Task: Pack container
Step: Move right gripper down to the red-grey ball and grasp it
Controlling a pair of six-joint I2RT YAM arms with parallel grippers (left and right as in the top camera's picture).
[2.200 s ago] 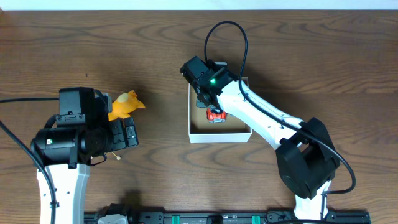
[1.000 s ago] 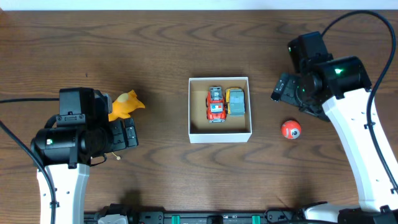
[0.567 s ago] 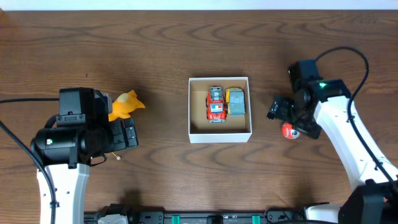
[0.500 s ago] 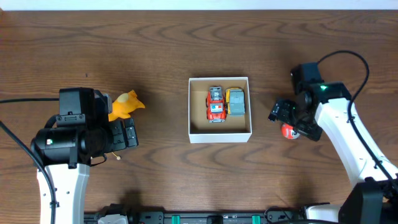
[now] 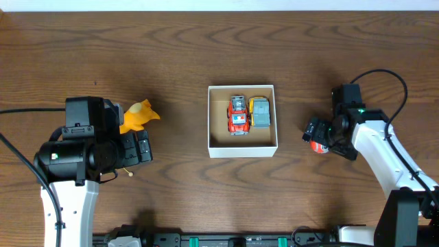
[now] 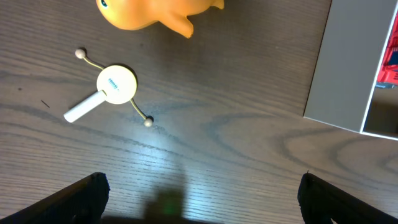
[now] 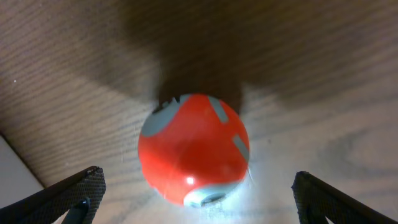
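- Right of centre in the overhead view, the ball (image 5: 317, 145) lies on the bench (image 5: 206, 41), with the right hand (image 7: 199, 196) straight over it.
- In the right wrist view the ball is mid-frame, with one fingertip at each lower corner. It is centred between them, with bare wood showing on both sides.
- Right hand: spread wide, not touching the ball and holding nothing.
- The ball is round, so it has no long axis to line up with. My read is that the grasp depends only on dropping lower and staying centred. An off-centre close would likely roll the ball away.
- The box (image 5: 243, 149) is at frame centre, left of the ball and apart from it. A red car (image 5: 237, 115) and a grey car (image 5: 260, 112) lie side by side in its upper right part, and the lower and left floor is bare.
- The carry would therefore run leftward across the frame, and the right arm is clearly the nearer one for it.
- Left hand (image 6: 208, 199): fingers wide apart over bare wood, holding nothing.
- An orange toy (image 5: 139, 115) lies at frame left beside the left arm, so that arm is better placed for it.
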